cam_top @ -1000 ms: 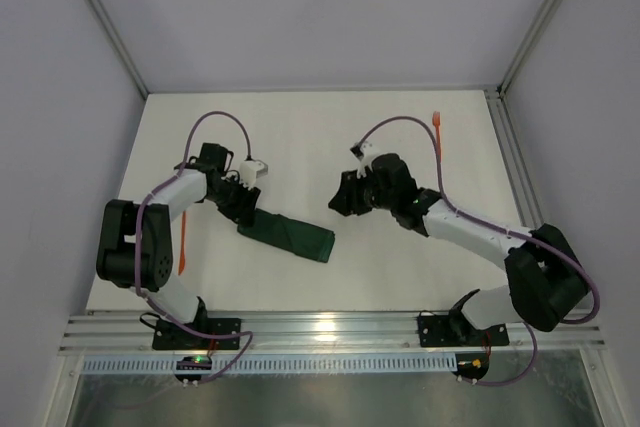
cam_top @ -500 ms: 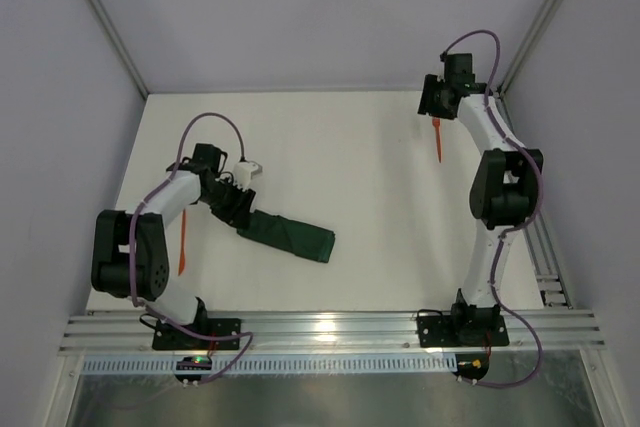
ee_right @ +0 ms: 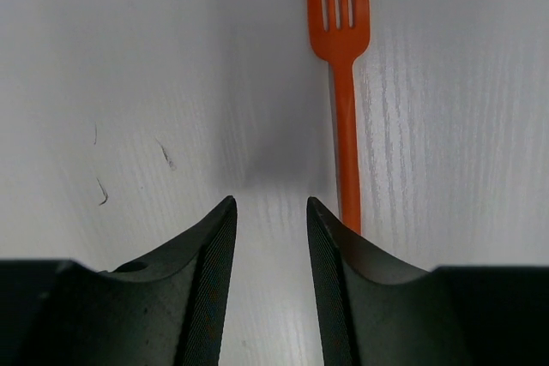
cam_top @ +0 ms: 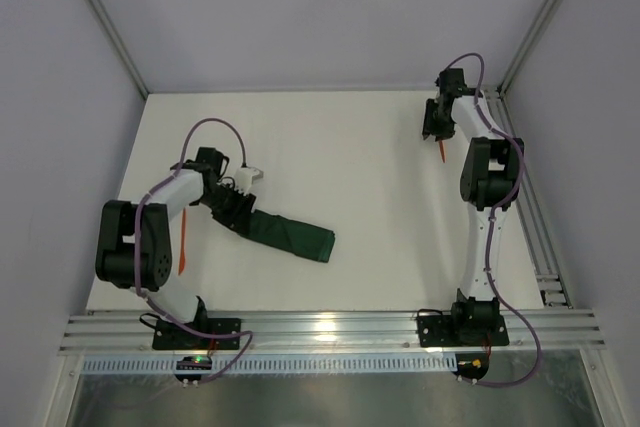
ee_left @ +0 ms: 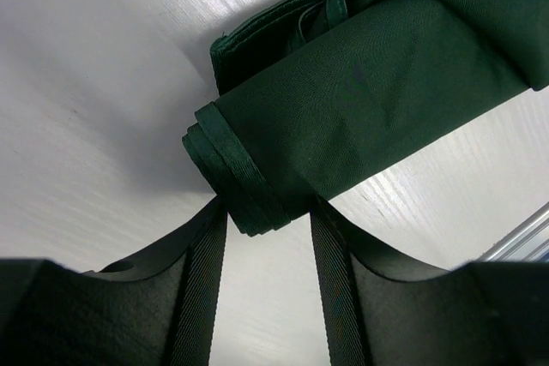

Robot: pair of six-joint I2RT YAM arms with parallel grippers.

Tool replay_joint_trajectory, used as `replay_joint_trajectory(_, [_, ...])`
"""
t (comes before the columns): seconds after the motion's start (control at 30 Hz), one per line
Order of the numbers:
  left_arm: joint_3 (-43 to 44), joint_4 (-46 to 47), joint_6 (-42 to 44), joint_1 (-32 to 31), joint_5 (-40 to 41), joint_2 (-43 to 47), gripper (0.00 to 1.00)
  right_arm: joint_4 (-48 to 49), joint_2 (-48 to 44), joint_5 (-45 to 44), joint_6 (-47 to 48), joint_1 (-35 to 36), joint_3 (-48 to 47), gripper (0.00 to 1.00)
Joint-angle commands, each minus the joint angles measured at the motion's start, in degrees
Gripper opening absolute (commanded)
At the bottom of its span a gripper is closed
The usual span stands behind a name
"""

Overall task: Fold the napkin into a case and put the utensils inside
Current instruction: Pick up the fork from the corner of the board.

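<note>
The dark green napkin, folded into a narrow case (cam_top: 295, 235), lies at centre-left of the table. My left gripper (cam_top: 237, 209) is at its left end. In the left wrist view the case (ee_left: 369, 100) has its layered end corner between my open left gripper (ee_left: 268, 207) tips. An orange fork (cam_top: 441, 151) lies at the far right back. My right gripper (cam_top: 437, 134) is over it. In the right wrist view the fork (ee_right: 346, 126) lies just right of my right gripper (ee_right: 271, 203), outside the jaws, which are slightly open and empty. The other orange utensil (cam_top: 183, 247) lies just right of the left arm's elbow.
A metal rail (cam_top: 520, 177) runs along the table's right edge, close to the right arm. Walls close in the table on the left, right and back. The table's near edge (cam_top: 320, 317) is a ribbed metal strip.
My right arm has swung from the table's middle to the far right back, over the fork. My left gripper has shifted only slightly at the case's end. The case has not moved.
</note>
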State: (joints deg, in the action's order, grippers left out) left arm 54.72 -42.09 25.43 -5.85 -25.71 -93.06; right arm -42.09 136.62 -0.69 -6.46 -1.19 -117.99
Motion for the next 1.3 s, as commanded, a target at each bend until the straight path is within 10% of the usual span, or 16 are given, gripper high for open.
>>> replay_joint_trajectory(0.0, [0.74,-1.15,-0.73,0.40,-1.79,-1.16,0.43,0.51,-5.39,3.32,2.50,0.14,0.92,0.42])
replay_joint_trajectory(0.7, [2.23,-1.24,-0.12,-1.36,-3.73,-4.85,0.29,-0.45,4.88,-0.64,7.16,-2.41,-7.94,0.43])
replay_joint_trajectory(0.93, [3.37,-0.72,0.15,-2.59,-4.43,-5.73,0.25,-2.04,6.30,1.66,6.99,-2.41,-8.04,0.15])
replay_joint_trajectory(1.27, [7.50,-1.51,1.55,-6.28,-6.10,-8.72,0.23,9.53,-15.04,2.10,3.91,-1.62,17.65,0.04])
